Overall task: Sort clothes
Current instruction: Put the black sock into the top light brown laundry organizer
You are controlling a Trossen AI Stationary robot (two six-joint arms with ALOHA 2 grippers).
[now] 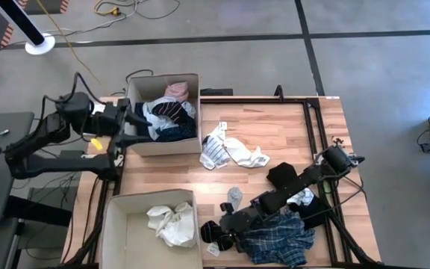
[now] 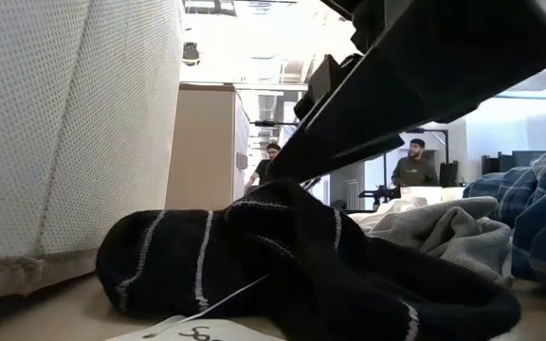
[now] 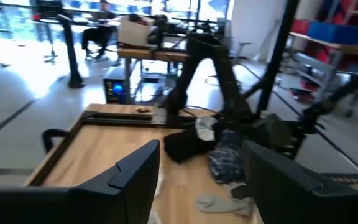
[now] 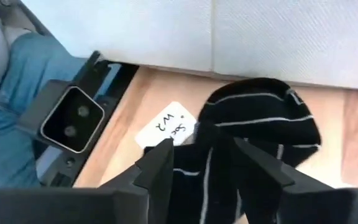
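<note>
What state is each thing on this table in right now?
Left end effector: open, at the far box's rim.
Right end effector: astride the black striped sock, fingers apart.
Far box: piled with dark and pink clothes.
Near box: holds one white garment.
Blue plaid garment: crumpled on the table.

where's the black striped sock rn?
High view: the black striped sock lies at the table's near edge, between the box holding white clothes and the blue plaid garment, under the right end effector.
</note>
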